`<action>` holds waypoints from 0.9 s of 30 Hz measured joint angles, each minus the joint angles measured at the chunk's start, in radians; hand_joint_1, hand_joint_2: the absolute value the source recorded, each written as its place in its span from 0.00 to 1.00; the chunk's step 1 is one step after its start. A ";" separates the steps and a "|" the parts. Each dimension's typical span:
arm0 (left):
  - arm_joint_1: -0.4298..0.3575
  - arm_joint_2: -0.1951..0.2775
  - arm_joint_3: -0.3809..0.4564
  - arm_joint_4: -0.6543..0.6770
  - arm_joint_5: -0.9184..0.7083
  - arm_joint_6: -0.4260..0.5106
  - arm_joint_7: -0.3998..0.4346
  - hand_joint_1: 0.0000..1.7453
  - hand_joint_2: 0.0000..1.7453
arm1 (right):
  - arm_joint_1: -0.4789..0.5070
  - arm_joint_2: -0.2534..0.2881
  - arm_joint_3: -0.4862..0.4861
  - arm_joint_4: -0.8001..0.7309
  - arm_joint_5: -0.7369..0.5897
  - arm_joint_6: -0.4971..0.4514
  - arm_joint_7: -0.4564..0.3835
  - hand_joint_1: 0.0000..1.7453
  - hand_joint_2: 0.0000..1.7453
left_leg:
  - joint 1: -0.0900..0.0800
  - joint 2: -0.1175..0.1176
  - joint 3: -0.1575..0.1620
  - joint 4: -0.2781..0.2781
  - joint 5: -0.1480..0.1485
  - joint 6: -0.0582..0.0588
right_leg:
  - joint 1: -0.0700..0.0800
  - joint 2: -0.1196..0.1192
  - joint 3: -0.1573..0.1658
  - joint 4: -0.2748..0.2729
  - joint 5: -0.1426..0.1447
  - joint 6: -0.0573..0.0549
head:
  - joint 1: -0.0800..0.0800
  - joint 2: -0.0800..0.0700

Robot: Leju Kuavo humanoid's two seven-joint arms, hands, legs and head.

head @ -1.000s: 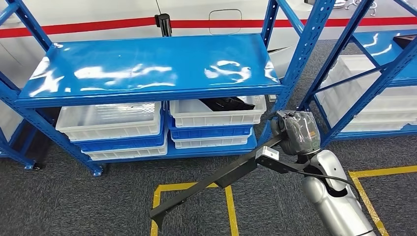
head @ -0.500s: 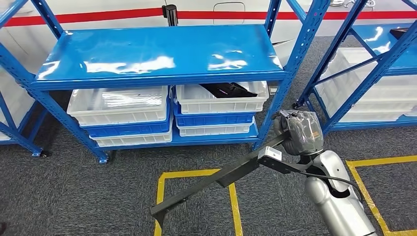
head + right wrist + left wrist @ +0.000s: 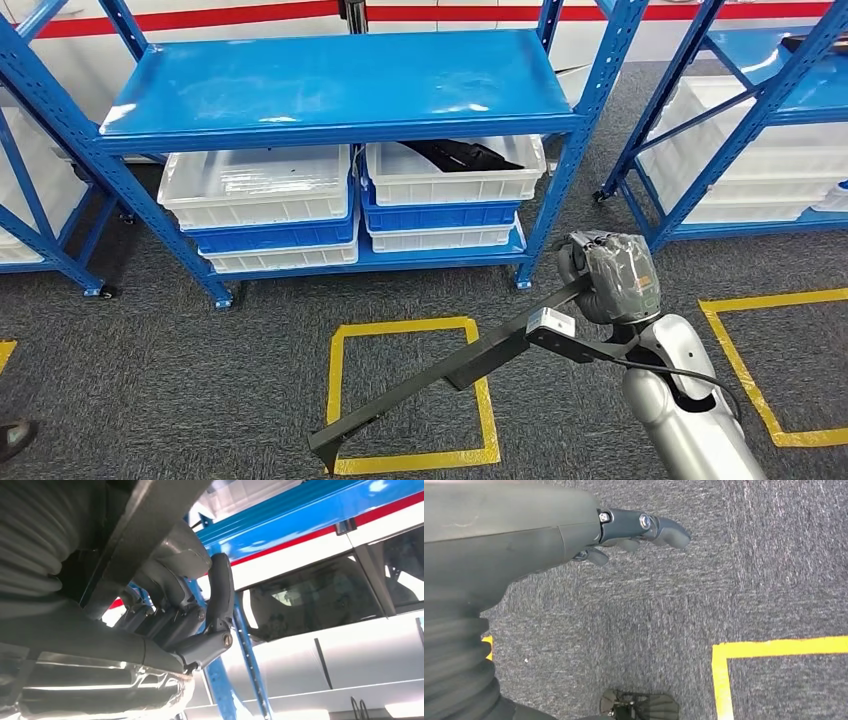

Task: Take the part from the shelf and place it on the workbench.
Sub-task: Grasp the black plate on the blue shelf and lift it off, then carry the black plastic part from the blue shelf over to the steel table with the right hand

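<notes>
Head view: right robot hand [image 3: 610, 275] grips long black part [image 3: 440, 375] over grey carpet [image 3: 200, 370].

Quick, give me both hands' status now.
Left hand: open, holding nothing, hanging over the carpet.
Right hand: closed on the long black part.

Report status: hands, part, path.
Right hand grips long black part, which slopes down over yellow floor square. Left hand holds nothing, fingers over carpet. Blue shelf rack ahead; workbench unseen.
</notes>
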State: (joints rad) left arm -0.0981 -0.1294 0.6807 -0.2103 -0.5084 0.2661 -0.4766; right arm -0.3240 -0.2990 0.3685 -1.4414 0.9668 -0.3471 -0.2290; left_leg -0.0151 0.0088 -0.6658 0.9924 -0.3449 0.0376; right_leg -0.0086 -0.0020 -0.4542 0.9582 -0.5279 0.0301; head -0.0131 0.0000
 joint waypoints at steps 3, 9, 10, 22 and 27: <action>0.007 0.000 0.000 0.000 0.005 0.000 -0.004 0.00 1.00 | -0.009 0.008 0.003 0.000 0.001 0.010 -0.007 1.00 1.00 | 0.011 -0.009 -0.038 0.095 -0.112 -0.019 | -0.017 -0.005 -0.027 0.000 0.035 -0.032 | -0.005 0.000; 0.010 0.001 0.000 0.000 0.005 -0.001 -0.007 0.00 1.00 | -0.013 0.020 0.004 0.000 0.001 0.012 -0.008 1.00 1.00 | 0.043 -0.011 0.008 0.230 -0.154 -0.054 | -0.022 -0.008 -0.116 0.021 0.094 -0.018 | -0.007 0.000; 0.010 0.002 0.000 0.000 0.005 -0.001 -0.007 0.00 1.00 | -0.012 0.022 0.004 0.000 0.001 0.012 -0.008 1.00 1.00 | 0.048 -0.012 0.060 0.161 -0.143 -0.058 | -0.024 -0.008 -0.131 0.028 0.100 -0.011 | -0.008 0.000; 0.010 0.000 0.001 0.000 0.000 0.003 -0.011 0.00 1.00 | 0.000 0.016 -0.006 -0.003 -0.001 0.009 -0.007 1.00 1.00 | 0.026 -0.004 0.078 -0.008 -0.083 0.015 | -0.021 -0.003 -0.252 0.329 -0.036 0.034 | -0.001 0.000; 0.010 -0.001 0.001 0.000 0.000 0.003 -0.011 0.00 1.00 | -0.003 0.015 -0.008 -0.003 -0.001 0.009 -0.007 1.00 1.00 | 0.020 -0.004 0.045 -0.005 -0.045 -0.003 | -0.011 -0.001 -0.041 0.041 0.027 0.044 | 0.000 0.000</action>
State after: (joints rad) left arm -0.0884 -0.1305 0.6813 -0.2102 -0.5085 0.2693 -0.4875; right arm -0.3267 -0.2835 0.3600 -1.4446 0.9659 -0.3381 -0.2361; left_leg 0.0051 0.0047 -0.6213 0.9872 -0.3903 0.0350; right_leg -0.0193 -0.0027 -0.4948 0.9996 -0.5012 0.0742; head -0.0129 0.0000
